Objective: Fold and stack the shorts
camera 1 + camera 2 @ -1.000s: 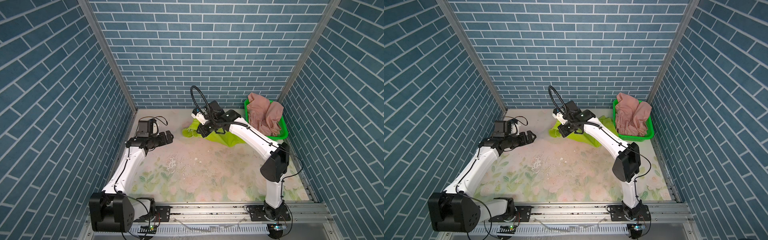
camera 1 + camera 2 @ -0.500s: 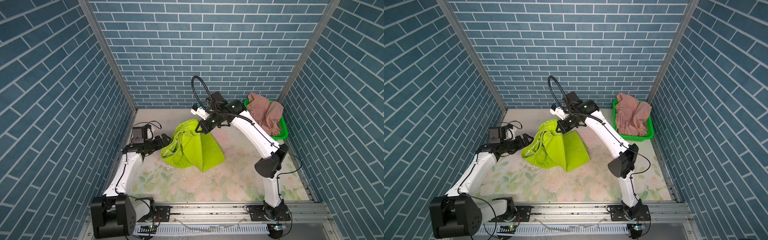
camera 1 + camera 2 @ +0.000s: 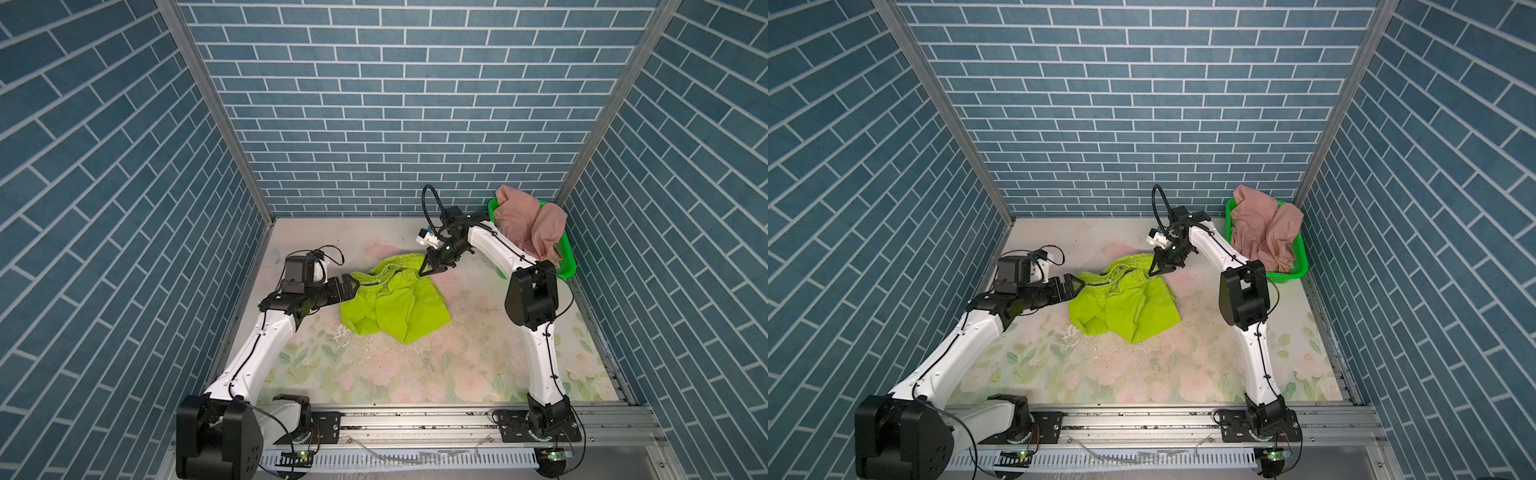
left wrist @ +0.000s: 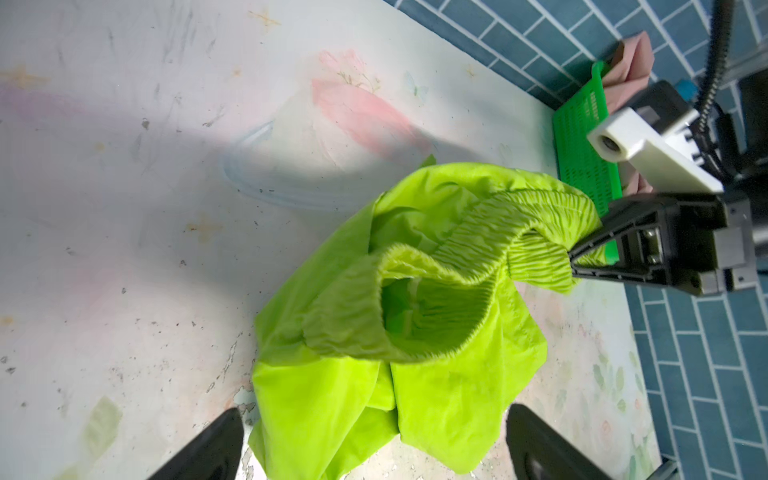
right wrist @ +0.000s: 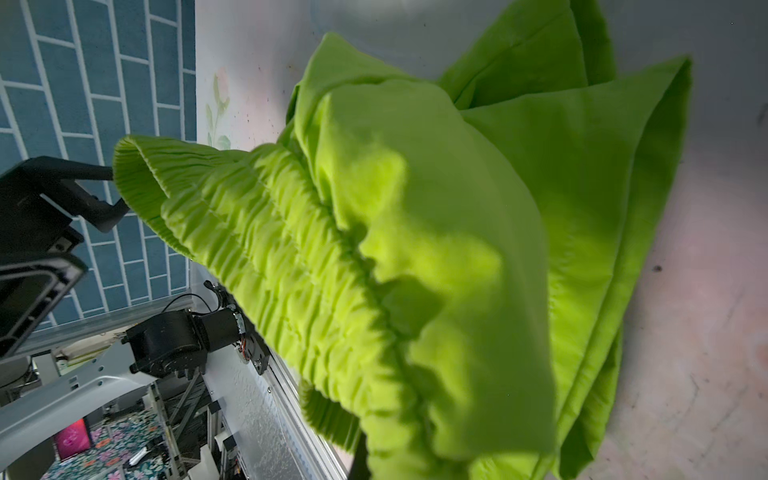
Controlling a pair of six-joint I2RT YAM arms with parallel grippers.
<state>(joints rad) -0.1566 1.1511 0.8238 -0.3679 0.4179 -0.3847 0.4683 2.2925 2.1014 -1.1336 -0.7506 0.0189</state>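
Shorts (image 3: 395,309) lowered, right end effector (image 3: 424,273) seemingly pinching waistband (image 4: 465,259), left end effector (image 3: 353,286) wide

Top views overlook table (image 3: 457,365); wrist cameras closely face green shorts (image 4: 415,332).

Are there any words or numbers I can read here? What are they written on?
None can be read.
Lime-green shorts: no print shows.
Green basket: only holes, no label.
Pink patch in the right wrist view: a pale mark, too blurred to read.
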